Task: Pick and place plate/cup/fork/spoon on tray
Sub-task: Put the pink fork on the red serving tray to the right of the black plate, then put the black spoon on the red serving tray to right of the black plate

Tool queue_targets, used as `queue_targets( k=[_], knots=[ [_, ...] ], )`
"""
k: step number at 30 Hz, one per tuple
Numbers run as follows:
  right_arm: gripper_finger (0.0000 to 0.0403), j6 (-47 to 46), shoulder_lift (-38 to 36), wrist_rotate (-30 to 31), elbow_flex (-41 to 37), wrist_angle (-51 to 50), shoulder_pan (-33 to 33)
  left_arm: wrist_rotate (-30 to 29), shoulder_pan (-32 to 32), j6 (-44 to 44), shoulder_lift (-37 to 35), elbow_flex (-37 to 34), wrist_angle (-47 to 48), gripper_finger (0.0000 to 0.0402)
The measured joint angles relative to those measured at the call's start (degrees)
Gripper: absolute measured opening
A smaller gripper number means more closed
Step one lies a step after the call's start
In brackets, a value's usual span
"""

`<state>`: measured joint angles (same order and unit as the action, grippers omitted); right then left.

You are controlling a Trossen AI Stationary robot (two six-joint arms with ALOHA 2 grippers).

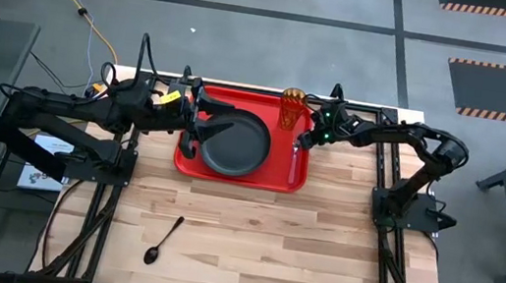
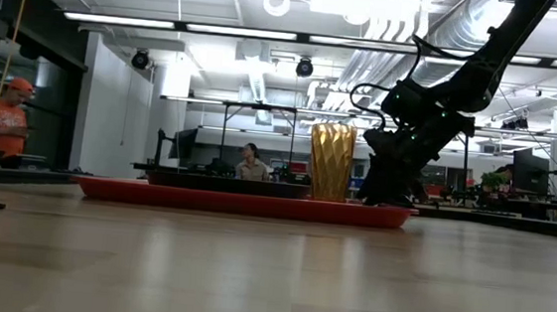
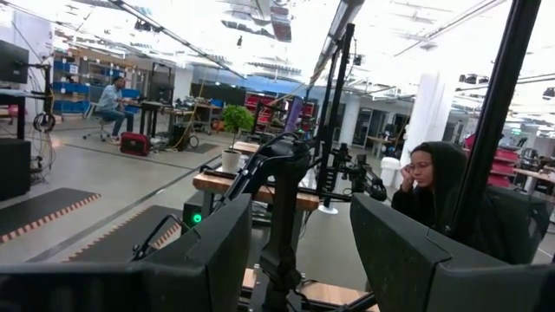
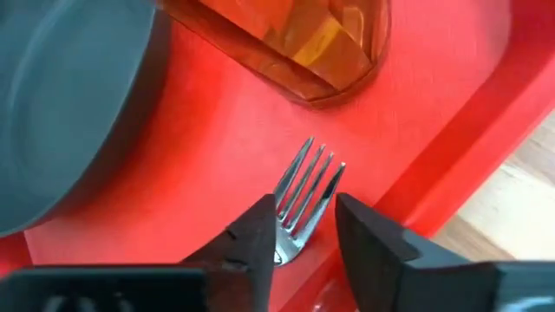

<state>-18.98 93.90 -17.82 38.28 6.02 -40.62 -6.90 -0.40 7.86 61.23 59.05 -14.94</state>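
While the spoon (image 1: 163, 240) lies alone on the wooden table (image 1: 249, 240), well apart from the red tray (image 1: 189, 160), the right jaws (image 4: 305, 232) stand parted around the fork (image 4: 308, 192), apparently just laid beside the plate (image 1: 234, 144) and cup (image 1: 292, 107); the left jaws (image 1: 199, 119) wait open high above the table

Left gripper fingers (image 3: 208, 251) parted, lower frame; opposite arm (image 3: 282, 199) centre; seated person (image 3: 434, 186) right.

Red tray (image 1: 189, 157), grey-black plate (image 1: 233, 144), faceted amber cup (image 1: 292, 109), silver-tined fork (image 4: 305, 192).
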Motion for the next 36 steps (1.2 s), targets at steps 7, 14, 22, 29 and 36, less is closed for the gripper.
queue_targets(
  k=[7, 14, 22, 29, 36],
  knots=[
    [0.0141, 4.4, -6.6, 1.4, 0.0, -2.5, -1.4, 0.0, 0.0, -0.7, 0.0, 0.0, 0.1, 0.0186],
    [0.0142, 4.4, -20.2, 0.3, 0.0, -11.5, -3.3, 0.0, 0.0, 0.5, 0.0, 0.0, 0.2, 0.0186],
    [0.0142, -3.1, -35.4, -5.3, -1.0, -9.8, 4.4, 0.1, 0.1, 6.3, 0.0, 0.0, 0.8, 0.0186],
    [0.0142, -13.3, -40.2, 1.2, -2.9, 7.7, 19.2, 0.1, 0.4, 5.1, -0.1, 0.0, 2.1, 0.0186],
    [0.0142, -9.6, -40.3, 7.6, -0.8, 13.8, 31.1, 0.3, 0.4, 5.0, -2.6, 0.0, 8.1, 0.0186]
  ],
)
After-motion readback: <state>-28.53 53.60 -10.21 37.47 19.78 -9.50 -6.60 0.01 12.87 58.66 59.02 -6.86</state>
